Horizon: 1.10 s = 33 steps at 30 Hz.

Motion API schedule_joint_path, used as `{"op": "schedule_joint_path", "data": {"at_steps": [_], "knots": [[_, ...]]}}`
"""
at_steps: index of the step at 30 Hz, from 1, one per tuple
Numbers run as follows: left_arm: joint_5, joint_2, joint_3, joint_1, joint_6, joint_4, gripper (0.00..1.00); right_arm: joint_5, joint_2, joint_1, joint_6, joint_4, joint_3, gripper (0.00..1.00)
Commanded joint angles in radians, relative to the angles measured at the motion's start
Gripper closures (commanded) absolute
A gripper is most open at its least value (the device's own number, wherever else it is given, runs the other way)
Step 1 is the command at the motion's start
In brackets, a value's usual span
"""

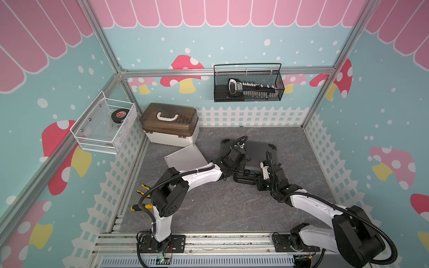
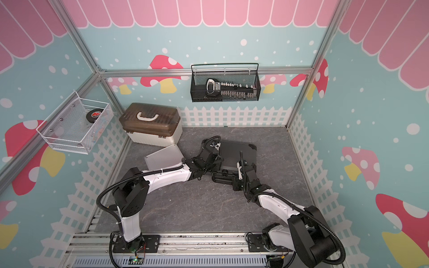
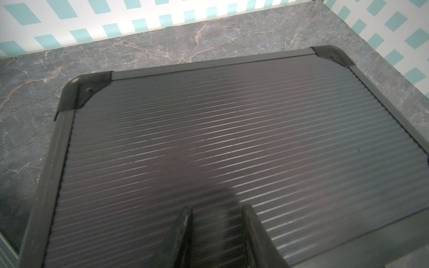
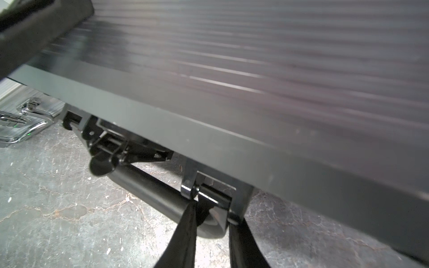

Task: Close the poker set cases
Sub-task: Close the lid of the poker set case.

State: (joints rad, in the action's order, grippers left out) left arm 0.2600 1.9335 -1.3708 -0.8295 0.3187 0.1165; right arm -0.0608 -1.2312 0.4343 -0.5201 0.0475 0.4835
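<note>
Dark-grey ribbed poker case [image 3: 232, 139] with black moulded corners lies flat, lid side up, mid-table on the grey marble-patterned surface [image 1: 209, 208]. The left gripper [image 3: 217, 218] sits over its grooved lid, fingers parted around nothing. The right gripper [image 4: 212, 215] straddles a glossy black latch [image 4: 214, 195] beside the tubular handle [image 4: 151, 192] (a pinch cannot be told). A small silver ribbed aluminium case [image 1: 185, 157] lies flat alongside.

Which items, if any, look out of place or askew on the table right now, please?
The small silver ribbed aluminium case lies skewed, one corner by the white box with brown translucent lid. Yellow-handled tools lie at the table's left edge.
</note>
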Motion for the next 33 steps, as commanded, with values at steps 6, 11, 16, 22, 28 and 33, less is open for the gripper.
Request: {"op": "schedule_joint_path", "data": {"at_steps": [6,11,16,22,28,33], "knots": [[-0.034,0.053,0.008,0.006,0.031,0.022,0.64,0.061,-0.009,0.018,0.039,0.008,0.035,0.7],[-0.039,0.054,0.037,0.009,0.045,-0.001,0.65,0.073,0.027,0.02,0.043,-0.034,0.052,0.61],[-0.053,0.056,0.078,0.013,0.057,-0.033,0.65,0.097,0.076,0.022,0.054,-0.078,0.077,0.53],[-0.057,0.056,0.118,0.021,0.074,-0.056,0.66,0.099,0.11,0.032,0.103,-0.171,0.157,0.46],[-0.069,0.053,0.151,0.032,0.085,-0.09,0.67,0.118,0.098,0.048,0.263,-0.197,0.194,0.24],[-0.097,0.046,0.182,0.047,0.108,-0.138,0.67,0.151,0.036,0.052,0.375,-0.206,0.247,0.2]]}}
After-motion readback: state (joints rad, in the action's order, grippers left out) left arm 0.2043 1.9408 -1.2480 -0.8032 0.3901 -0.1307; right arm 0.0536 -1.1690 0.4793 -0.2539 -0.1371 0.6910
